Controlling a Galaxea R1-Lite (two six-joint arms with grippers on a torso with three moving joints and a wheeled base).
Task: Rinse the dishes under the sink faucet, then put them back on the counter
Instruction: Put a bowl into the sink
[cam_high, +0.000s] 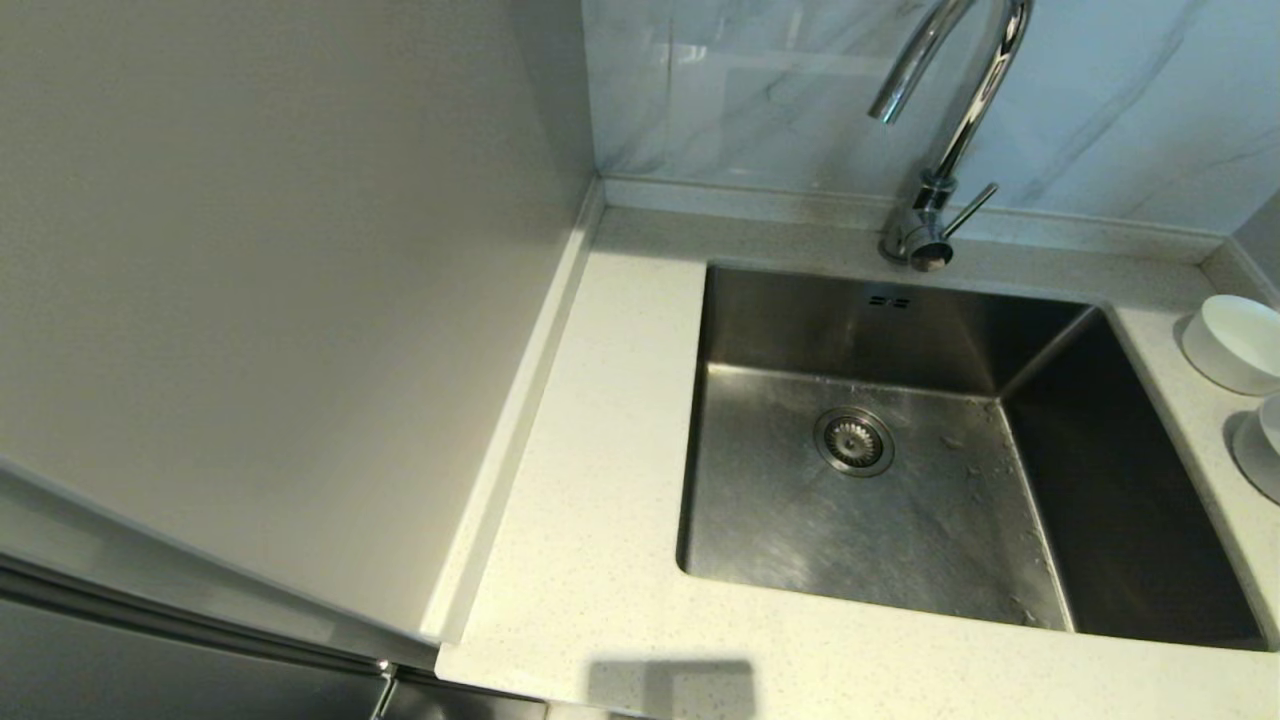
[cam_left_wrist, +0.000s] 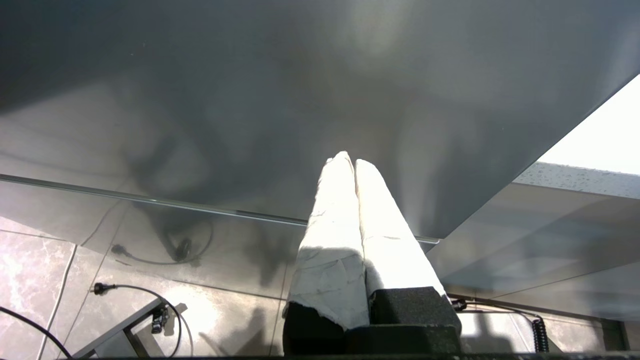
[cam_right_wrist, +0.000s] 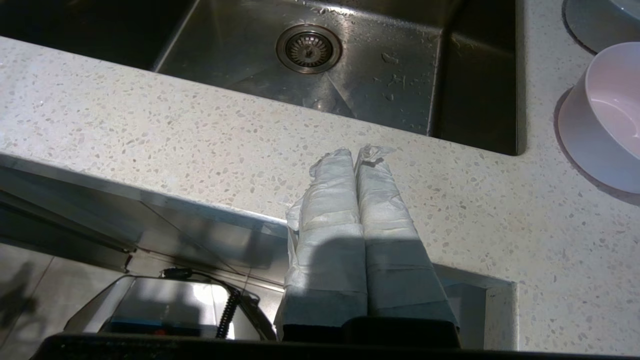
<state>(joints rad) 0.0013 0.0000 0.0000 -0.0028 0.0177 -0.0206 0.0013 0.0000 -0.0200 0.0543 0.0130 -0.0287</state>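
The sink (cam_high: 880, 500) is seen without dishes in it, below the faucet (cam_high: 950, 110). A white bowl (cam_high: 1235, 343) and a pink bowl (cam_right_wrist: 602, 117) are set on the counter (cam_high: 600, 480) right of the sink. The right gripper (cam_right_wrist: 356, 152) is held closed over the counter's front edge near the sink; the left gripper (cam_left_wrist: 348, 159) is closed, parked left of the counter.

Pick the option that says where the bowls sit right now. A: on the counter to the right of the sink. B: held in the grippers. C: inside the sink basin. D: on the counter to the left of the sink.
A: the head view shows a white bowl on the counter right of the sink, and the right wrist view shows the pink bowl there too.
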